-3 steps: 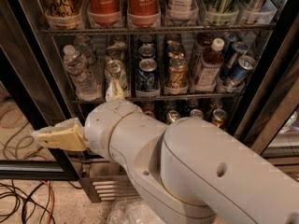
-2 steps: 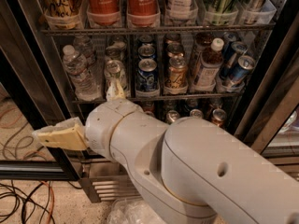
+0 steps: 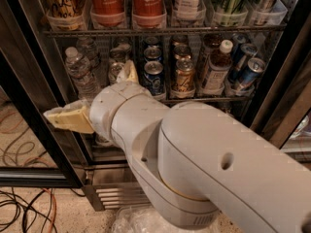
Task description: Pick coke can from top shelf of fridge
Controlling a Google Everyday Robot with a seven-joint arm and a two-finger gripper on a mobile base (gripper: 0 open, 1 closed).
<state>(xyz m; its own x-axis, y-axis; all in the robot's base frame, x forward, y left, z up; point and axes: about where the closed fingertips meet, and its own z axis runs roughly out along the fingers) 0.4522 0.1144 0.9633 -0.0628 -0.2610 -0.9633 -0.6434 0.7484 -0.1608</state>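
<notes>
The white arm (image 3: 209,169) fills the foreground; its gripper (image 3: 90,92) sits low before the fridge (image 3: 29,96), cream fingers (image 3: 68,119) seemingly splayed, gripping nothing. Behind it are water bottles (image 3: 80,74) and short cans (image 3: 154,76). Higher, on the top shelf (image 3: 194,29), the coke can (image 3: 108,3) stands upright, its white Coca-Cola script partly cropped, with a twin can (image 3: 147,3) just beside it

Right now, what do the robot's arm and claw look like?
The arm is fat, smooth and creamy white, built of round sections with small dark holes. The claw, low before the fridge, has two pale yellow wedge-shaped fingers.
</notes>
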